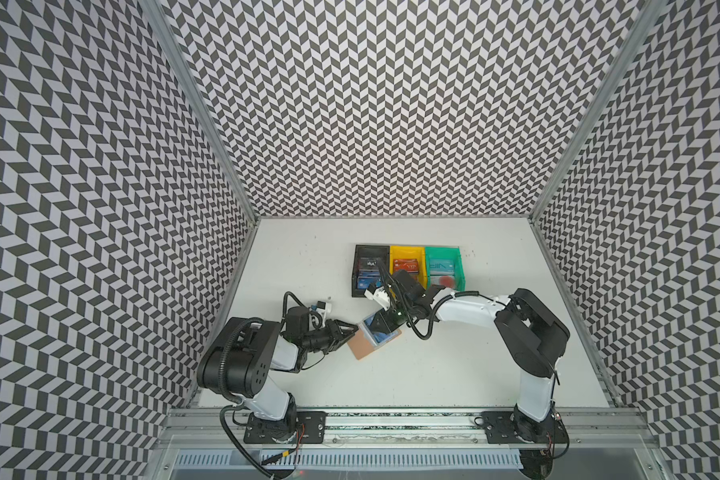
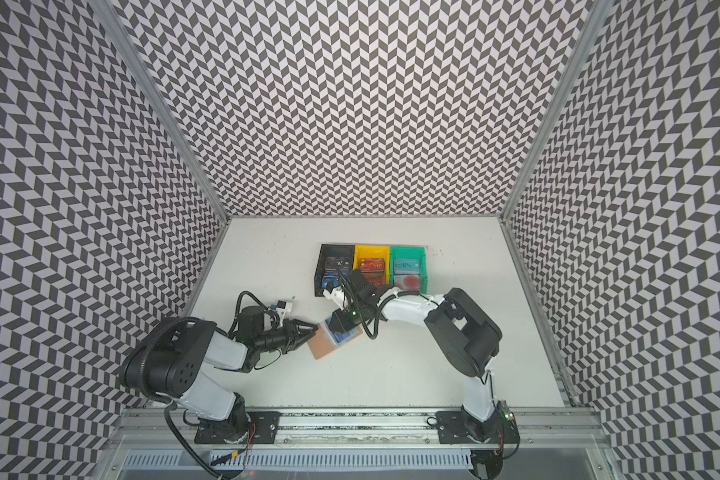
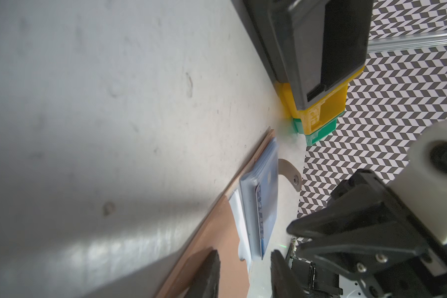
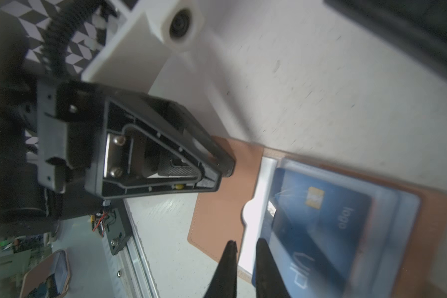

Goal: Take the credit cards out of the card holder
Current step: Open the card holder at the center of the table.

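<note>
L tool (image 3: pixel 244 254) sits low over the counter (image 1: pixel 454 365), fingers spread. One fingertip (image 3: pixel 212 271) rests on the tan cover of the card holder (image 1: pixel 360 349); the other hangs past the cover's edge.

Holder lies open and flat mid-counter, btwn both arms. Its snap tab (image 3: pixel 290 172) sticks out past the sleeves.

R tool (image 4: pixel 247 243) points down at the holder's inner edge. Fingers are nearly together w/ a thin gap; can't tell if they pinch anything. One finger overlaps the corner of a blue card (image 4: pixel 320 232) marked "VIP", which lies in the top pale-blue sleeve (image 4: pixel 403 206).

Farther back, 3 bins stand touching in a row:
- Black bin (image 1: pixel 360 251): blue cards (image 1: pixel 364 284).
- Yellow bin (image 1: pixel 406 251): red card (image 1: pixel 408 264).
- Green bin (image 1: pixel 441 251): teal card (image 1: pixel 440 266) plus a white card (image 1: pixel 447 281) w/ a red circle.

R arm (image 1: pixel 466 309) crosses the near ends of the black and yellow bins.
</note>
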Robot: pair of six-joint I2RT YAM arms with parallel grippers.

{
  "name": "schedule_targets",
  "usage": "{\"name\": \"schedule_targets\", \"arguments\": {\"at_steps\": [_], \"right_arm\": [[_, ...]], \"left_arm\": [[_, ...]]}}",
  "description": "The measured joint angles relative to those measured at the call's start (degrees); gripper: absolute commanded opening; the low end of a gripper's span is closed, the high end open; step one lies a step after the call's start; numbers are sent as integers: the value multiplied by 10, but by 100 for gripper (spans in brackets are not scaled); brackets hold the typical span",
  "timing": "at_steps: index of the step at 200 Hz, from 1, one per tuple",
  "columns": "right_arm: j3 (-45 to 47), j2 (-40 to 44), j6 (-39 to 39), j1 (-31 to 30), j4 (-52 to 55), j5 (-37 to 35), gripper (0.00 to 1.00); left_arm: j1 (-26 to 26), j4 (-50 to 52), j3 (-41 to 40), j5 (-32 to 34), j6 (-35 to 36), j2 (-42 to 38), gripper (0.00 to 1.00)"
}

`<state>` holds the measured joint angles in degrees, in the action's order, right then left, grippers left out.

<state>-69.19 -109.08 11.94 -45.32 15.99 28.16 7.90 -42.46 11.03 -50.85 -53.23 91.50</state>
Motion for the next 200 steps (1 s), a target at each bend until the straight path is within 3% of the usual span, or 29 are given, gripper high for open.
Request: {"name": "schedule_targets", "arguments": {"at_steps": [66, 156, 200], "right_arm": [[-12, -15, -17, 26, 35, -67, 15], [12, -27, -16, 26, -3, -57, 14], [28, -26, -13, 28, -40, -49, 14]], "left_arm": [[0, -1, 0, -1, 0, 0, 37], [1, -11, 1, -4, 0, 9, 36], [31, -12, 14, 2, -3, 16, 35]]}}
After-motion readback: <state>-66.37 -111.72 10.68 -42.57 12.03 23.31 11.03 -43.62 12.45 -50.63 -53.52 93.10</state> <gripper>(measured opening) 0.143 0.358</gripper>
